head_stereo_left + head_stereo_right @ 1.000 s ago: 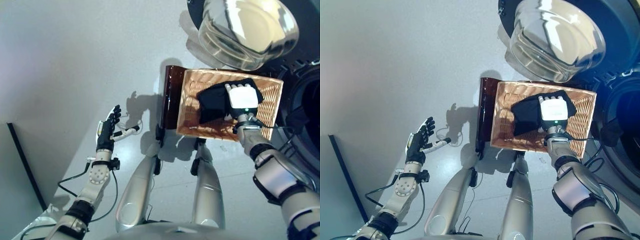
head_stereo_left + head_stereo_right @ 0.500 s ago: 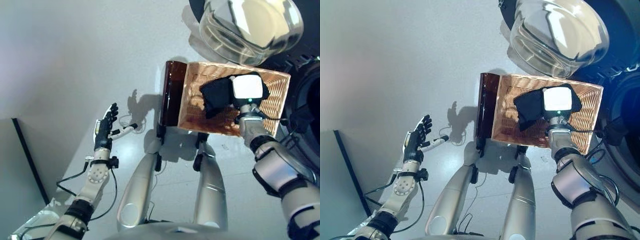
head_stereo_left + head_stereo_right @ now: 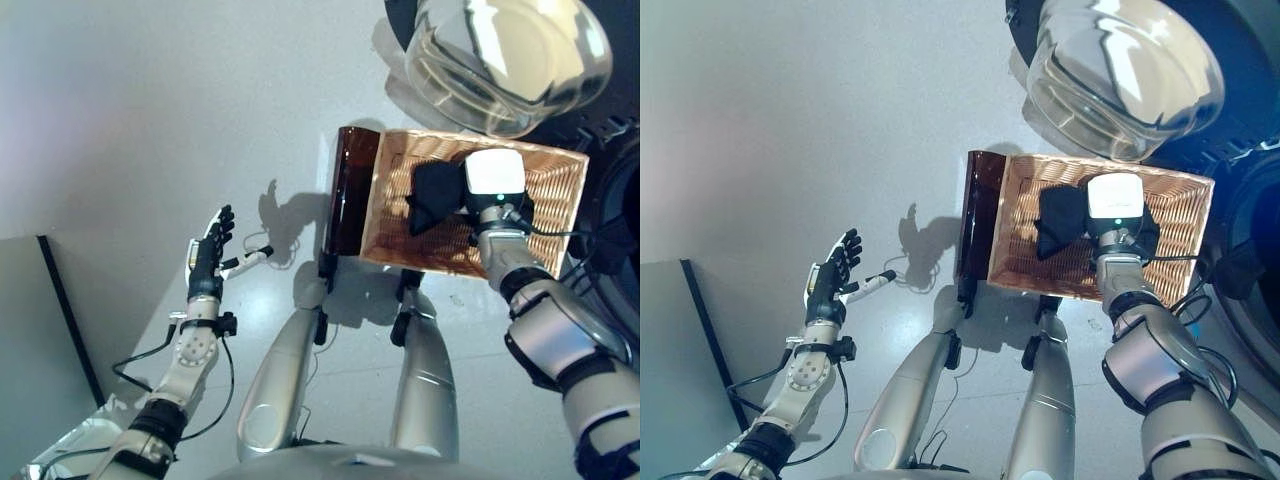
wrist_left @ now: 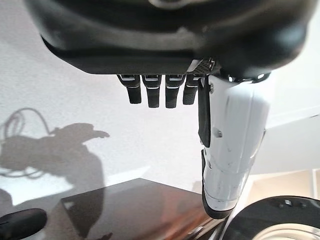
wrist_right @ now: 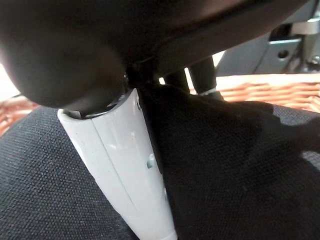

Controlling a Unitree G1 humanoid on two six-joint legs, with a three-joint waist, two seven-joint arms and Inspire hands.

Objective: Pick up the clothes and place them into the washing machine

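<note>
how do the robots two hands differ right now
The left hand hangs over bare floor, away from the wicker basket; the right hand is down inside the basket. The left hand's fingers are straight and hold nothing; the right hand is closed on the black garment, bunched under it. Both are dark hands with a white thumb cover.

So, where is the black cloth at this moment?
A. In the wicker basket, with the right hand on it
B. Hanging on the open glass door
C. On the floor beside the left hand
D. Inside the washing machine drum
A: the black cloth lies bunched in the wicker basket, and the right hand is down on it, with its thumb pressed against the fabric in the right wrist view.
</note>
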